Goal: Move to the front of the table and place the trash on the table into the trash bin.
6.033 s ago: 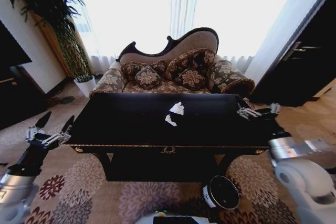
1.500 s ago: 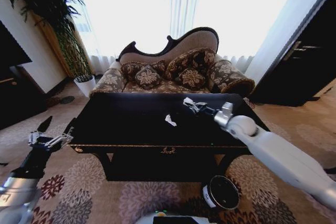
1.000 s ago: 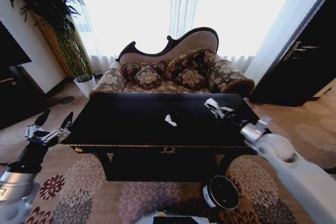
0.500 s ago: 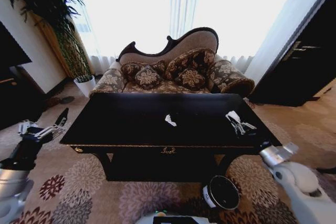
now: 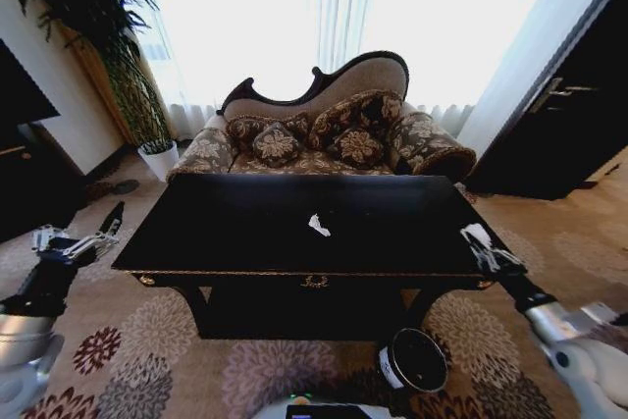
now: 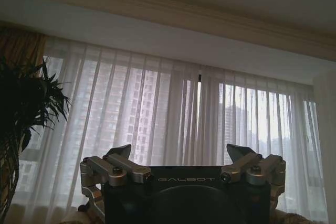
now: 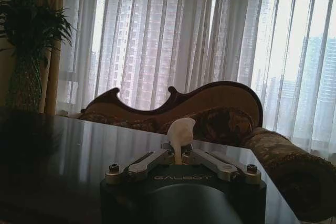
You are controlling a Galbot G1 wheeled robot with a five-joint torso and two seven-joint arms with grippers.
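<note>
The glossy black table [image 5: 245,242] stands right in front of me. A small white paper scrap [image 5: 318,226] lies near its middle. My right gripper [image 5: 483,248] is over the table's front right corner, shut on a crumpled white tissue [image 5: 475,234]. In the right wrist view the tissue [image 7: 180,131] sticks up between the closed fingers of the right gripper [image 7: 180,157], with the table top [image 7: 68,150] beyond. The trash bin [image 5: 414,360] stands on the carpet below and left of that corner. My left gripper [image 5: 74,239] hangs open off the table's left end; its spread fingers [image 6: 119,157] show against the curtains.
A patterned sofa [image 5: 324,139] with cushions stands behind the table. A tall potted plant [image 5: 128,76] is at the back left, a dark cabinet [image 5: 29,174] at the left and a dark door [image 5: 569,115] at the right. Floral carpet surrounds the table.
My right gripper has carried the tissue from the table's middle to its front right corner, drawing back toward me. The left arm shifted slightly outward. The paper scrap stayed put.
</note>
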